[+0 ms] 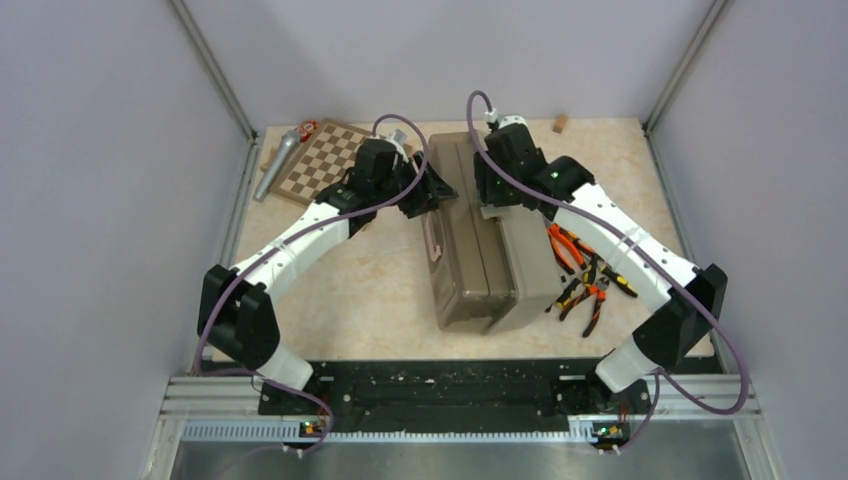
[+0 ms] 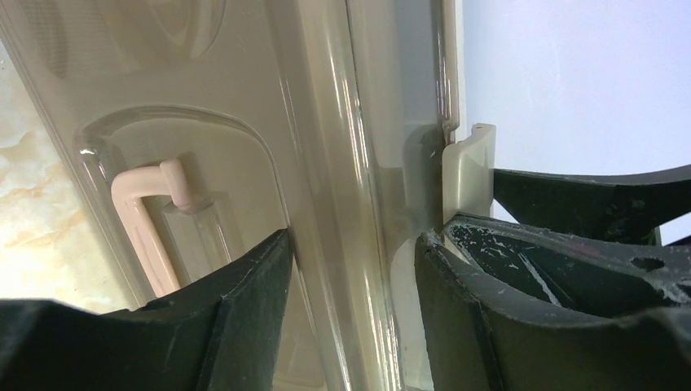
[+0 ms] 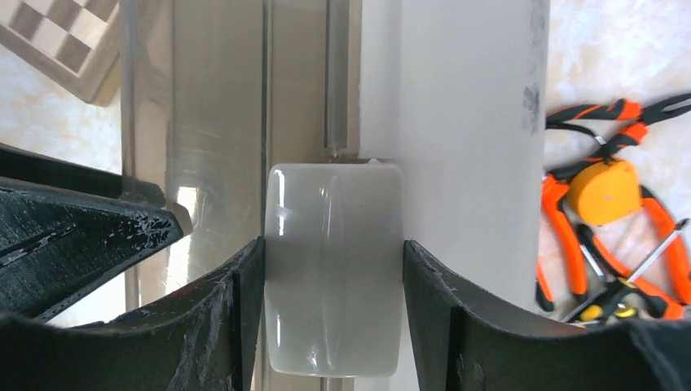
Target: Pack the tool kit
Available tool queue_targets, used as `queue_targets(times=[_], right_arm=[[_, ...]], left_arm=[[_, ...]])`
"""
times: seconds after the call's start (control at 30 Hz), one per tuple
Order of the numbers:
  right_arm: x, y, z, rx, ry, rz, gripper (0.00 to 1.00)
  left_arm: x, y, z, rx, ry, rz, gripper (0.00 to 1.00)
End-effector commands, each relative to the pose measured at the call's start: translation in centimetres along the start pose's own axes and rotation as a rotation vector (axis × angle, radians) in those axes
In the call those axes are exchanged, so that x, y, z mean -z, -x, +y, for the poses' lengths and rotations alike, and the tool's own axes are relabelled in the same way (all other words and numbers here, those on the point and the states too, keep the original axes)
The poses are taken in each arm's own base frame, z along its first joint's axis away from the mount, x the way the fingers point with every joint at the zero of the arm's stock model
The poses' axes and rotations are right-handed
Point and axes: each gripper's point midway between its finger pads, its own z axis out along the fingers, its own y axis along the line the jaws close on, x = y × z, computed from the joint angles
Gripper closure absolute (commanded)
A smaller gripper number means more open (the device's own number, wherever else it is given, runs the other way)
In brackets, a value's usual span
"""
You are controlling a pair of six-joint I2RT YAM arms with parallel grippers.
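Toolbox [image 1: 480, 270] lies closed at mid tabletop [image 1: 350, 290], its pink handle [image 2: 151, 224] on the left side. Left jaws stand about half open, straddling the lid's rim partway along, a finger against each side, beside a cream clasp [image 2: 468, 171]. Right jaws pinch the translucent latch [image 3: 334, 269], touching both its sides. Pliers [image 1: 575, 250], tape measure [image 3: 605, 191] and screwdrivers [image 3: 607, 308] lie loose just right of the box.
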Motion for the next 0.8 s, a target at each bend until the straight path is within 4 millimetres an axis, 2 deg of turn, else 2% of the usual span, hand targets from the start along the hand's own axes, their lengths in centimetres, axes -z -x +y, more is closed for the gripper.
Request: queue_targets(times=[0.0, 0.17, 0.33, 0.57, 0.7, 0.77], right_arm=[[0.8, 1.7, -1.8, -0.184, 0.044, -0.065, 0.58], [0.5, 0.9, -3.3, -0.275, 0.088, -0.078, 0.53], [0.3, -0.1, -4.5, -0.306, 0.084, -0.070, 0.40], [1.2, 0.9, -4.2, -0.408, 0.221, -0.119, 0.39], [1.3, 0.6, -5.4, -0.434, 0.178, -0.124, 0.21], [1.6, 0.6, -6.2, -0.440, 0.157, -0.131, 0.18]], left_arm=[[0.8, 1.1, -3.9, -0.054, -0.112, -0.035, 0.39], [0.8, 1.0, -3.7, -0.054, -0.104, -0.033, 0.39], [0.7, 0.9, -3.4, -0.057, -0.093, -0.033, 0.39], [0.8, 0.8, -3.1, -0.057, -0.085, -0.033, 0.39], [0.9, 0.8, -3.0, -0.058, -0.081, -0.039, 0.39], [1.0, 0.8, -2.9, -0.056, -0.080, -0.040, 0.39]])
